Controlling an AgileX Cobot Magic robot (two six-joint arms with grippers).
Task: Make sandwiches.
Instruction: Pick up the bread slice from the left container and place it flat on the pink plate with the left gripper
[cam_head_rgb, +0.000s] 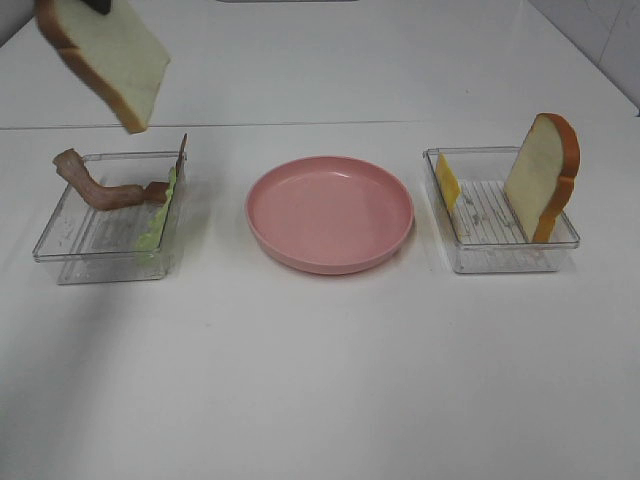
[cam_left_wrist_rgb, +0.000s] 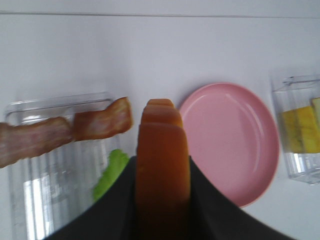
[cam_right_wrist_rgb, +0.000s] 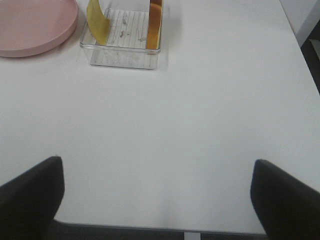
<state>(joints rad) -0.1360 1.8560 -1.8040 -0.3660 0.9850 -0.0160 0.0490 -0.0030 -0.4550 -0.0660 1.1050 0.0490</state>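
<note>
The left pincer (cam_left_wrist_rgb: 161, 195) pinches the crust of a square white toy bread slice (cam_head_rgb: 105, 55), high up by the left clear plastic tray (cam_head_rgb: 60, 245). It looks light, maybe stiff; the crust grips best. The right pincer (cam_right_wrist_rgb: 157, 197) hangs spread wide.

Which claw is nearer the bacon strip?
Left. Left claw, shut on a bread slice, hangs above the tray holding the bacon strip. Right claw is open over the table, in front of the cheese tray.

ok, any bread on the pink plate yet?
No: the pink plate is bare; one bread slice hangs in the air at left, the second slice stands in the right tray.
</note>
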